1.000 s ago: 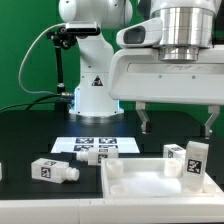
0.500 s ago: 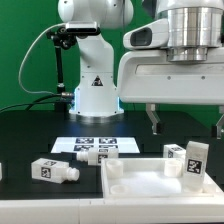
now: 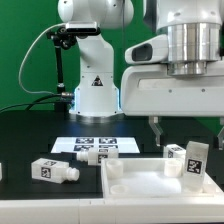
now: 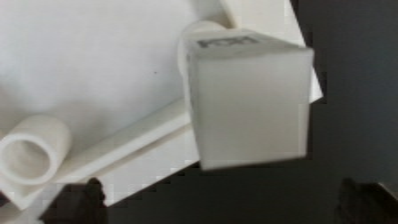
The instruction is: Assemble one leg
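Observation:
A white leg with a black-and-white tag stands upright at the right side of the large white panel. A second leg sits just behind it. My gripper hangs open and empty right above the upright leg, one finger on each side. In the wrist view the leg stands beside the panel's rim and a round corner socket. The gripper shows only its dark fingertips at the frame edge, wide apart.
Two more legs lie on the black table: one at the exterior view's left, one by the marker board. The arm's white base stands behind.
My gripper has moved toward the exterior view's right and slightly down, ending above the upright leg. It stays open. The legs and panel have not moved.

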Motion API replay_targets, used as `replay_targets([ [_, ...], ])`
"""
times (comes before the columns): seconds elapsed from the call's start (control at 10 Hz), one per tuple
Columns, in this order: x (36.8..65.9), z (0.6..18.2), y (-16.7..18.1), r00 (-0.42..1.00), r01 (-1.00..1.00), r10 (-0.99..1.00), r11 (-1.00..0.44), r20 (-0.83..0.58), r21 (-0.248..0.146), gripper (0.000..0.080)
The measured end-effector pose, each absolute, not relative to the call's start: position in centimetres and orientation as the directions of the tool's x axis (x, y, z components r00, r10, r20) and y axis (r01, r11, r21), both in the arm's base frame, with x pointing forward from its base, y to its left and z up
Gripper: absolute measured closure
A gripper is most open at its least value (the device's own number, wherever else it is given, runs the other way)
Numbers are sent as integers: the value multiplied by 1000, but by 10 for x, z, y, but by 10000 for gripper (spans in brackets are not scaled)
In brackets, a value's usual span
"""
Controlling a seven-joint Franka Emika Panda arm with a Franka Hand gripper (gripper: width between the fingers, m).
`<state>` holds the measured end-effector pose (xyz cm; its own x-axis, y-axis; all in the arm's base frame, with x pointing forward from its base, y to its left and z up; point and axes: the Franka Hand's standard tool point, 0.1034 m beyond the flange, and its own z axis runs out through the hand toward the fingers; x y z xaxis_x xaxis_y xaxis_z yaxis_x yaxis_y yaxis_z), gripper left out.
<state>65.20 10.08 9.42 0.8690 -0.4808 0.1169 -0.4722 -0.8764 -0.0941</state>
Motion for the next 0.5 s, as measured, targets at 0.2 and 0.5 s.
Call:
replay_targets([
  [0.2,647,81,104,870,-476,-482,-876,100,-81,150],
  [0.5,645,79,102,865,-486,-492,-870,97,-78,173],
])
